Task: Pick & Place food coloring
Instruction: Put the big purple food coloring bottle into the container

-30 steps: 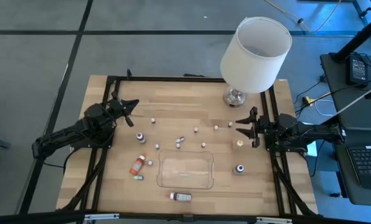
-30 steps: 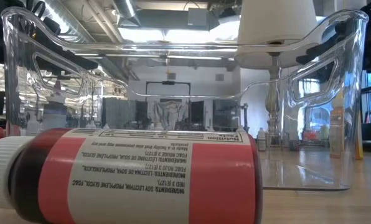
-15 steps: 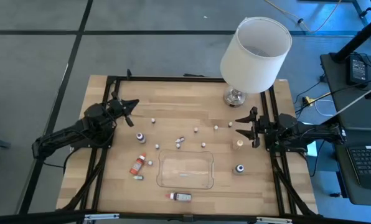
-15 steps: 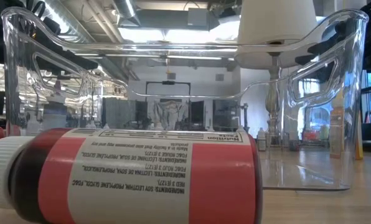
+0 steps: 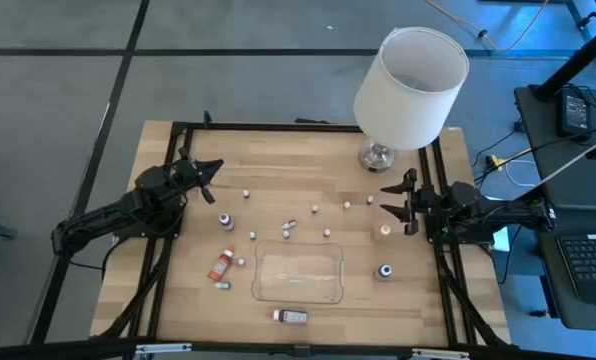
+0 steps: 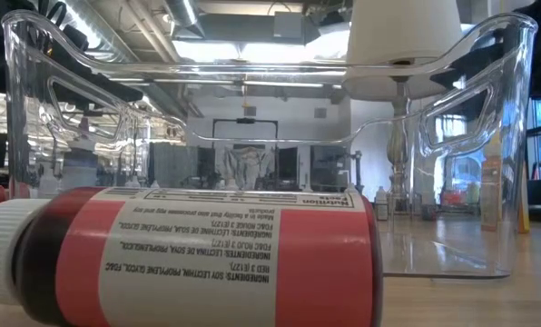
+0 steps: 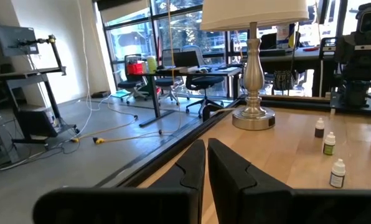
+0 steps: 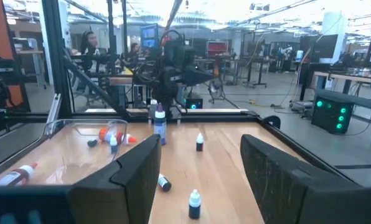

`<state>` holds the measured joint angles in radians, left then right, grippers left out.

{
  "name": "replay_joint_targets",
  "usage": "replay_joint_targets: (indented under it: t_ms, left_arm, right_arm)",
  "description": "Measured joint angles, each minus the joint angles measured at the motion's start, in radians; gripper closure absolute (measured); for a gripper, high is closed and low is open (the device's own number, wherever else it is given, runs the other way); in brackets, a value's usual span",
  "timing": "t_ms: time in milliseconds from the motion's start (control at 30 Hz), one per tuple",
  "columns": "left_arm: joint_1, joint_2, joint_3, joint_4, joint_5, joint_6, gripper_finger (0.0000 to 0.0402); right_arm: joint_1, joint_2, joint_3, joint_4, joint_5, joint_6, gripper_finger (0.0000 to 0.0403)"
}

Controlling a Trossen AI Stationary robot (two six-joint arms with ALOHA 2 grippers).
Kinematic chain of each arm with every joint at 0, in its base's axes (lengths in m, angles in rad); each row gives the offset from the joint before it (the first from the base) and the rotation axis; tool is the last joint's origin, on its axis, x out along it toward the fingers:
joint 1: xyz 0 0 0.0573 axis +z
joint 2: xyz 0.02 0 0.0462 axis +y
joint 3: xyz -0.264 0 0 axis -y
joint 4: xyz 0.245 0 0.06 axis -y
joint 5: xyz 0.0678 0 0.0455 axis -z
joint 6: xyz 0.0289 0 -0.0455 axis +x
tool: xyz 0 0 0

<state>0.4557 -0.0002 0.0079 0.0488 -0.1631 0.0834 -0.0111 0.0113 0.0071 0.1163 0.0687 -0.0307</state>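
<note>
Several tiny food coloring bottles are scattered over the wooden table. A red one (image 5: pixel 290 316) lies on its side near the front edge, close up in the low view (image 6: pixel 198 254). An orange one (image 5: pixel 221 264) lies left of the clear tray (image 5: pixel 298 275). A dark one (image 5: pixel 226 220) and another (image 5: pixel 385 271) stand upright. My left gripper (image 5: pixel 210 170) hovers shut at the table's left, touching nothing. My right gripper (image 5: pixel 396 203) hovers open at the right, with nothing between its fingers (image 8: pixel 136 168).
A lamp with a white shade (image 5: pixel 410 75) stands at the far right, its metal base (image 5: pixel 377 156) on the table. A tan bottle (image 5: pixel 383 231) stands just near of my right gripper. Small white-capped bottles (image 5: pixel 316 210) dot the table's middle.
My right gripper's fingers stand a little wider apart than a second ago. Nothing else has moved.
</note>
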Motion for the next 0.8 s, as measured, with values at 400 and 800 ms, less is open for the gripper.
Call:
replay_joint_targets:
  t_ms: [400, 800]
  left_arm:
    - [-0.004, 0.0, 0.0, 0.0, 0.093, -0.053, 0.0384]
    - [-0.004, 0.0, 0.0, 0.002, 0.156, -0.063, 0.0304]
  right_arm:
    - [0.0, 0.0, 0.0, -0.011, 0.043, -0.004, 0.0179]
    - [0.0, 0.0, 0.0, -0.035, 0.044, -0.004, 0.0179]
